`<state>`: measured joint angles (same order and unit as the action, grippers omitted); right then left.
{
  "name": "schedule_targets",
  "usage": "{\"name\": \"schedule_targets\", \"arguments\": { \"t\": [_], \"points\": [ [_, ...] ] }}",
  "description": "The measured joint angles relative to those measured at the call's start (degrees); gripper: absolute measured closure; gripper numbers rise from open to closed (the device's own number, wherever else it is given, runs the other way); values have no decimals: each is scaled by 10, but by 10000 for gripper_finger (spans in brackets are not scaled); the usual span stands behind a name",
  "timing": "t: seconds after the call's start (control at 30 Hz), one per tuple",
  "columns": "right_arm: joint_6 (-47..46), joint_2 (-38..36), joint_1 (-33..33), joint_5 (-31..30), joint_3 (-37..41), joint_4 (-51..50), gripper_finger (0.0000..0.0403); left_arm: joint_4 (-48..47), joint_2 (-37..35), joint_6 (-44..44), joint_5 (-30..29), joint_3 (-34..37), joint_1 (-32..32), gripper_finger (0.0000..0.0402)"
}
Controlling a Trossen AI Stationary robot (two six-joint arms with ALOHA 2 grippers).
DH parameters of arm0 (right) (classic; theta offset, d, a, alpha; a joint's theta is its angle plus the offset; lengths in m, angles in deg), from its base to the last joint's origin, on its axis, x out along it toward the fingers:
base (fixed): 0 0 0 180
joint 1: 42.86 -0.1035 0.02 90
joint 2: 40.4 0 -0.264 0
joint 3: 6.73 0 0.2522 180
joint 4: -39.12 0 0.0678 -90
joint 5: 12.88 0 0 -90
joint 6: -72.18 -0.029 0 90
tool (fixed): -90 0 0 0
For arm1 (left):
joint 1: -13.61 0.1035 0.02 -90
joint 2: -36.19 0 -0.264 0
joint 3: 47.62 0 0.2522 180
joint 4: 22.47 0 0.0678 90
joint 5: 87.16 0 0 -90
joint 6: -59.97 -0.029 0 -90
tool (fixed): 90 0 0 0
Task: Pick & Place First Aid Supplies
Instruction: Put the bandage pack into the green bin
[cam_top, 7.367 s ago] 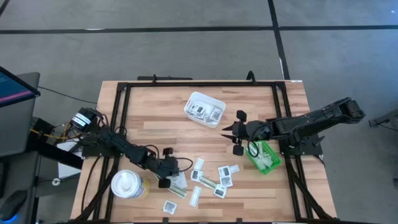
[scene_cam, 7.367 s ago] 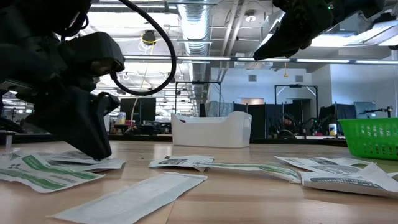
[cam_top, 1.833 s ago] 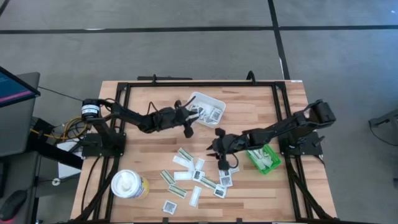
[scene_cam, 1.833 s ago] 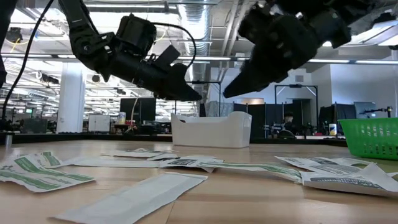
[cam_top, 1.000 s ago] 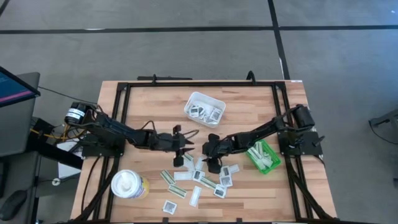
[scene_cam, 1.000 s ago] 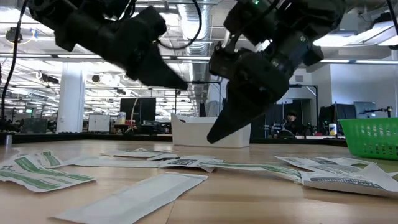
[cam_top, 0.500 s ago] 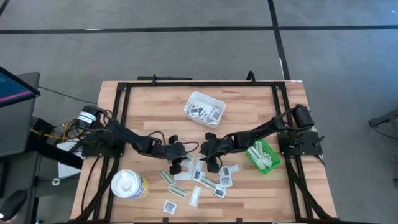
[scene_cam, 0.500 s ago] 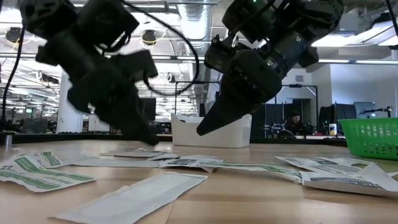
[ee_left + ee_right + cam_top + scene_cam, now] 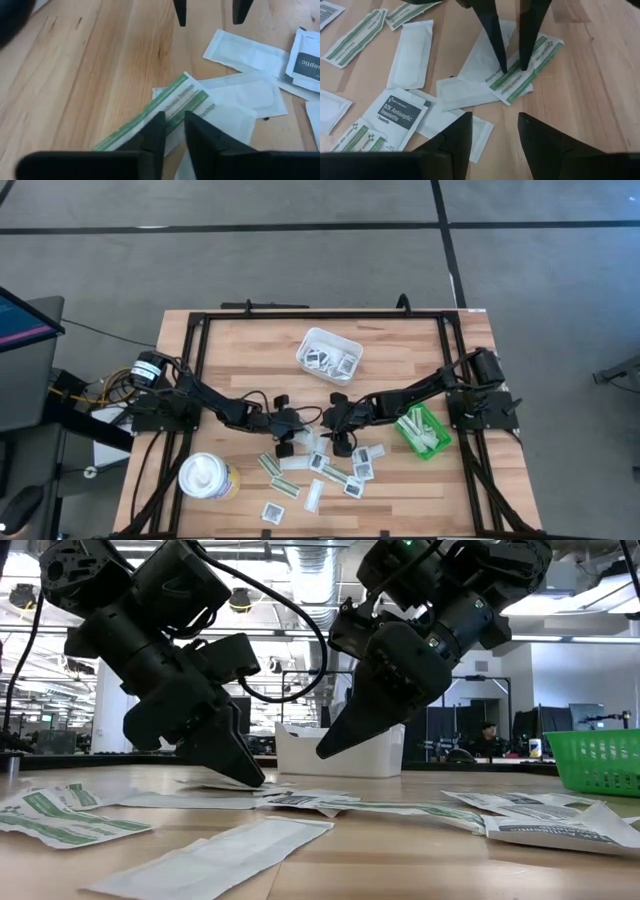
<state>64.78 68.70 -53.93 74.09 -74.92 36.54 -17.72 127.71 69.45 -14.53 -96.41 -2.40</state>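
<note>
The room beyond is an open hall with bare ceiling ducts [image 9: 310, 560] and strip lights, desks and dark monitors along the far side; seen from above, grey floor surrounds a light wooden table [image 9: 250, 370] in a black frame.

Both grippers meet near the table's middle. The left gripper [image 9: 292, 442] has its tips down on a green-striped strip packet [image 9: 165, 107], fingers [image 9: 155, 135] narrowly apart astride it; whether it is actually pinched, I cannot tell. The right gripper [image 9: 335, 438] hangs just opposite, above the table, its fingers [image 9: 455, 140] spread and empty.

The first aid supplies [image 9: 320, 470] lie scattered flat under and on the near side of both grippers: white squares with dark print and green-striped strips, some overlapping.

Beyond the grippers sits a white tray [image 9: 329, 355] with packets inside. A green bin [image 9: 422, 432] stands beside the right arm, holding a few white packets. A white tub with a yellow band [image 9: 205, 476] sits on the near side of the left arm.
</note>
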Motion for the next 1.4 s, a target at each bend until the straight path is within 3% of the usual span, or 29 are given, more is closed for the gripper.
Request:
{"name": "schedule_targets", "arguments": {
  "t": [0.17,0.5,1.03,1.2,1.4],
  "points": [
    [-2,0,5,0,0,1,252,6,1,-3,-5,1,0,394],
    [-119,2,38,0,0,13,262,56,3,-37,-9,4,1,395],
    [-125,1,35,1,0,12,275,68,1,-54,-14,2,16,395],
    [-120,0,35,1,0,6,276,61,-50,-79,-70,1,1,393],
    [-121,0,35,2,0,-7,276,-29,-93,-49,-126,1,4,363]
  ]
}}
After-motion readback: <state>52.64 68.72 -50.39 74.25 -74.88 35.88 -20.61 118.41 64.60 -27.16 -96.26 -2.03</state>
